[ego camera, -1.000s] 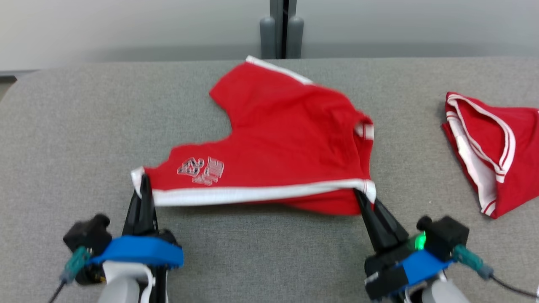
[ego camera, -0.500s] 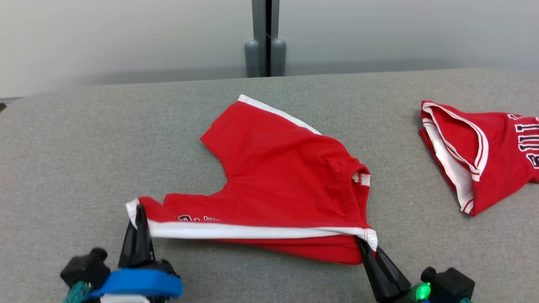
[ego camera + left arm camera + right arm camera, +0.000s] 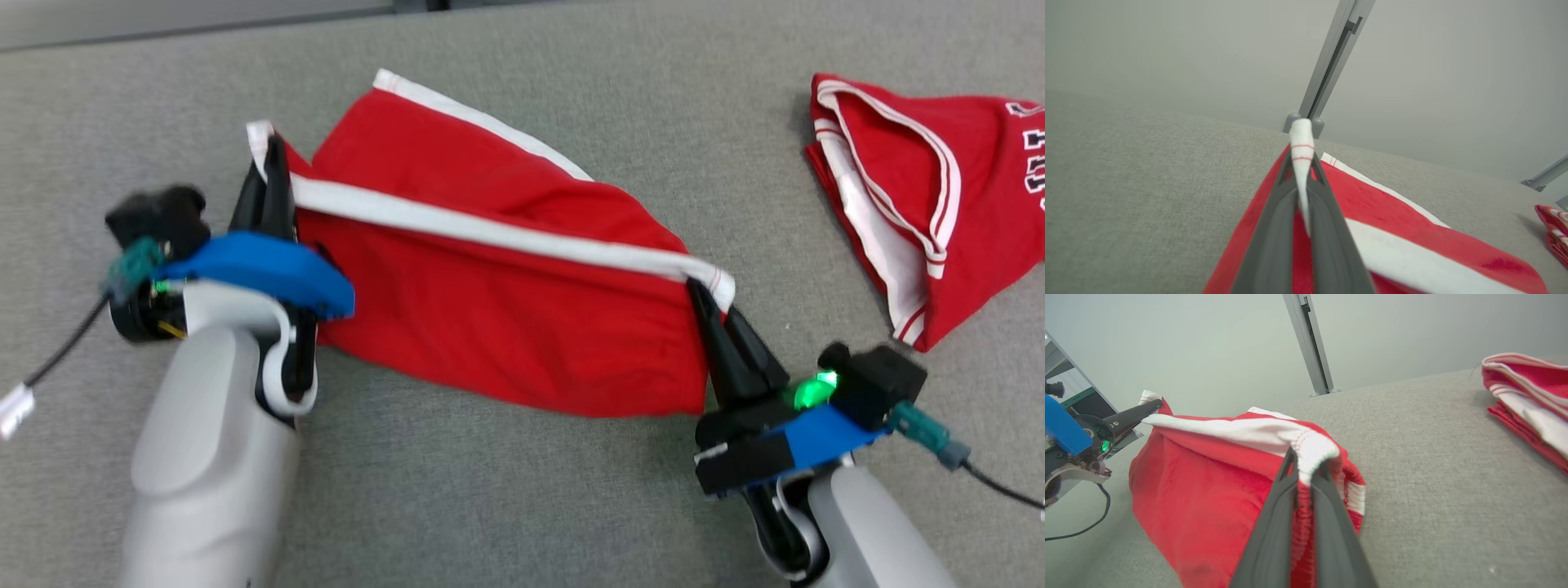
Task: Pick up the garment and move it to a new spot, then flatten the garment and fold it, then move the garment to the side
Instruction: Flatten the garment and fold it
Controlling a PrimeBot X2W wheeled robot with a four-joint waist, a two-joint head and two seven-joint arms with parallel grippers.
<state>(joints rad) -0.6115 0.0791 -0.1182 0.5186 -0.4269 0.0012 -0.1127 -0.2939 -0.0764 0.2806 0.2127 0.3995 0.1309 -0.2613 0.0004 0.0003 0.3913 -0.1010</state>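
Observation:
The garment (image 3: 506, 318) is a red piece with white trim, lifted off the grey table (image 3: 571, 506) along its white band and hanging down from it. My left gripper (image 3: 269, 155) is shut on the band's left corner. My right gripper (image 3: 702, 290) is shut on the band's right corner. In the left wrist view the white trim (image 3: 1301, 151) sticks up between the closed fingers. In the right wrist view the garment (image 3: 1208, 473) drapes from my right gripper (image 3: 1306, 457), and the left gripper (image 3: 1152, 404) holds the far corner.
A second red and white garment (image 3: 931, 204) lies bunched at the table's right side, also seen in the right wrist view (image 3: 1527, 396). A grey post (image 3: 1331, 61) stands behind the table against a pale wall. Cables trail from both wrists.
Both grippers have moved the white band away from me, so the garment now hangs folded over. The head camera has tilted down.

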